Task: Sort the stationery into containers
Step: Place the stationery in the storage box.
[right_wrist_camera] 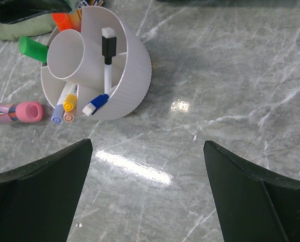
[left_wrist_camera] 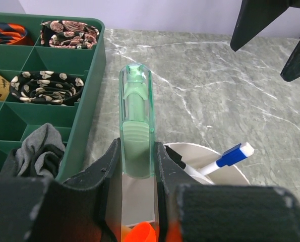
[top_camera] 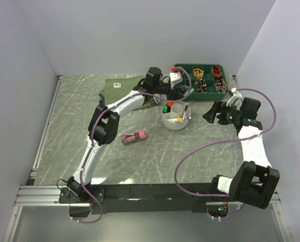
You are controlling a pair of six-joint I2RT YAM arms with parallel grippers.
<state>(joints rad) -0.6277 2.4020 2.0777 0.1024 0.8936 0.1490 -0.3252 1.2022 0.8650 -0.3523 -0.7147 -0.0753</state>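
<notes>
My left gripper (left_wrist_camera: 137, 154) is shut on a translucent green highlighter (left_wrist_camera: 135, 116) and holds it over the rim of the white round tub (left_wrist_camera: 235, 174). In the top view the gripper (top_camera: 167, 105) is at the tub's (top_camera: 182, 124) back rim. An orange highlighter (left_wrist_camera: 139, 233) lies just below the fingers. The tub (right_wrist_camera: 129, 65) holds thin white pens with black (right_wrist_camera: 107, 50), blue (right_wrist_camera: 97, 103) and yellow (right_wrist_camera: 69, 103) caps. A clear tube with a pink cap (top_camera: 135, 136) lies on the table left of the tub. My right gripper (right_wrist_camera: 147, 166) is open and empty, to the right of the tub (top_camera: 214, 112).
A dark green compartment tray (top_camera: 186, 68) with small items stands at the back right, close behind the tub. It also shows in the left wrist view (left_wrist_camera: 92, 75). A folded olive-green shirt (top_camera: 120, 85) lies at the back, under the left arm.
</notes>
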